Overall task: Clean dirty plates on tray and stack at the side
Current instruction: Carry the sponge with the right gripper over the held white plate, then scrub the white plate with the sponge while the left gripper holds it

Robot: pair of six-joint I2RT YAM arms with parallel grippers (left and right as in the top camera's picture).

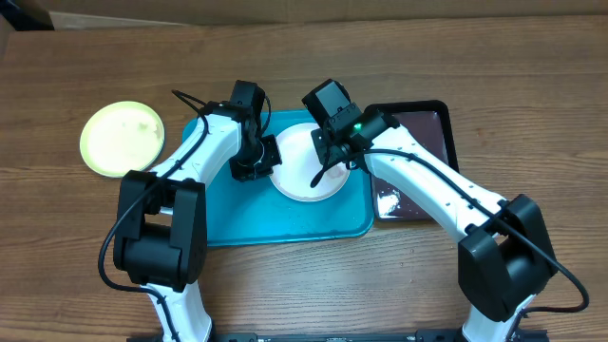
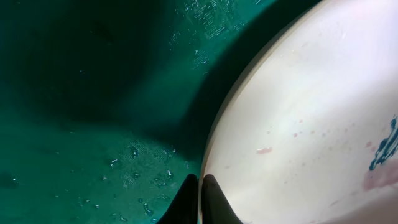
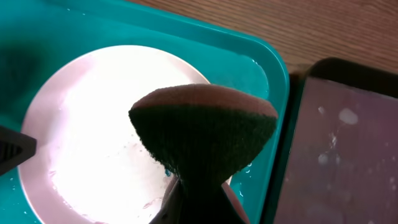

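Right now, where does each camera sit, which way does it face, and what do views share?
Overhead: above the table, looking straight down at the turquoise tray, yellow-green plate, black tray; left arm and right arm show.
Left wrist: low over the tray, facing the white plate; left gripper shut on its rim.
Right wrist: angled down; right gripper holds the sponge above the plate.
Shared: all show white plate and tray.
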